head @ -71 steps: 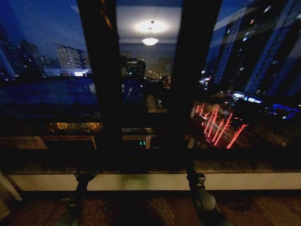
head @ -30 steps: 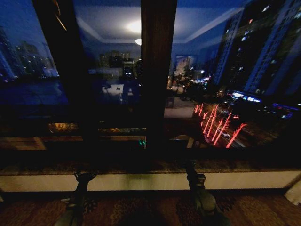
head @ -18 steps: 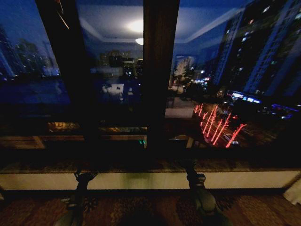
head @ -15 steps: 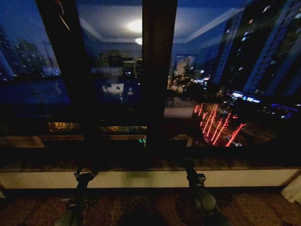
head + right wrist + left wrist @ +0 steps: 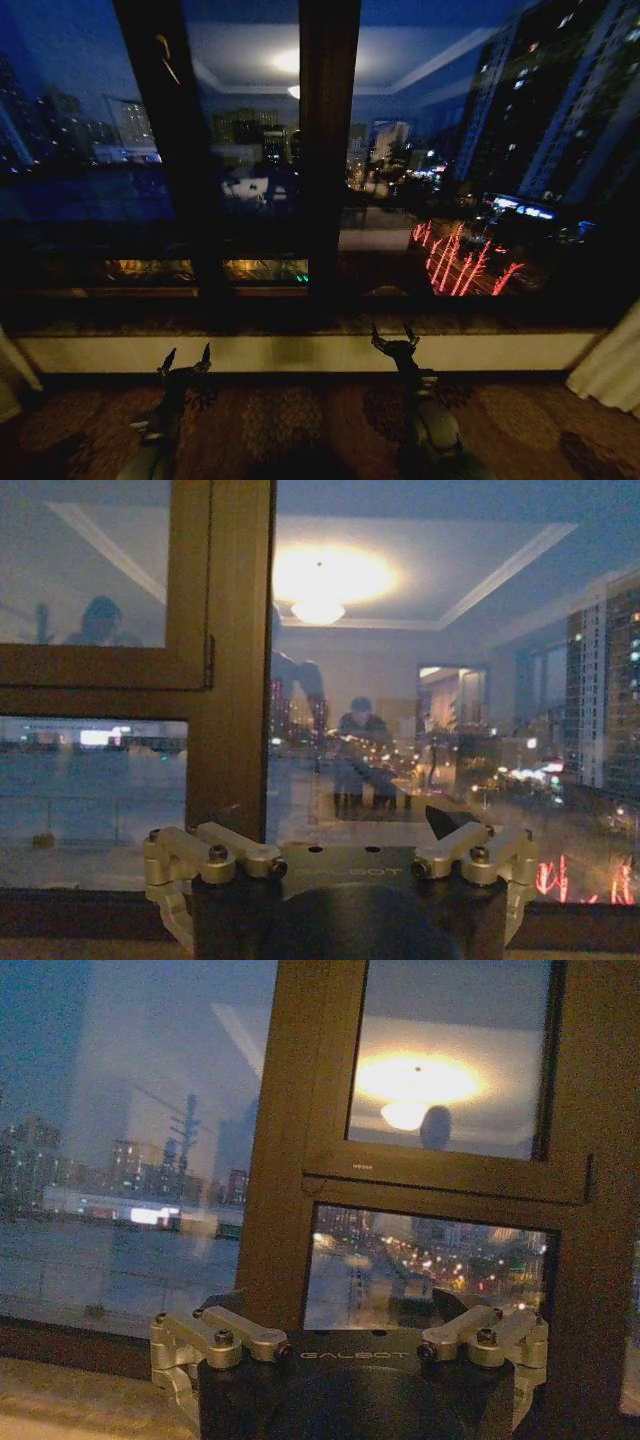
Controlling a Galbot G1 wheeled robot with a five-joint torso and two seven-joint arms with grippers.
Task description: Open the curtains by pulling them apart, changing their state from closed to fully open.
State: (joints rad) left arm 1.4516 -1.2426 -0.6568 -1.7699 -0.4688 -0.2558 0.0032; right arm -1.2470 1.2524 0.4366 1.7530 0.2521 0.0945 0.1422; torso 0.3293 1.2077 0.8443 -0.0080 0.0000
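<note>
The curtains stand drawn to the sides: a pale pleated panel edge (image 5: 612,368) shows at the lower right and a sliver of another (image 5: 12,372) at the lower left. Between them is bare dark window glass with the night city behind. My left gripper (image 5: 186,358) is low in front of the sill, open and holding nothing; its fingers (image 5: 212,1332) are spread wide in the left wrist view. My right gripper (image 5: 395,338) is just as low, to the right of the window's middle post, open and apart from the fabric, with its fingers (image 5: 205,852) spread.
A thick dark window post (image 5: 328,150) rises in the middle, with a thinner one (image 5: 165,150) to its left. A pale sill (image 5: 300,352) runs along the wall base. Patterned carpet (image 5: 290,420) lies under the arms. The glass reflects the ceiling lamp (image 5: 285,62).
The whole picture has shifted, so the camera has moved: sill and posts sit differently and curtain edges now show at both lower corners. Both grippers' spread fingers stand out more plainly.
</note>
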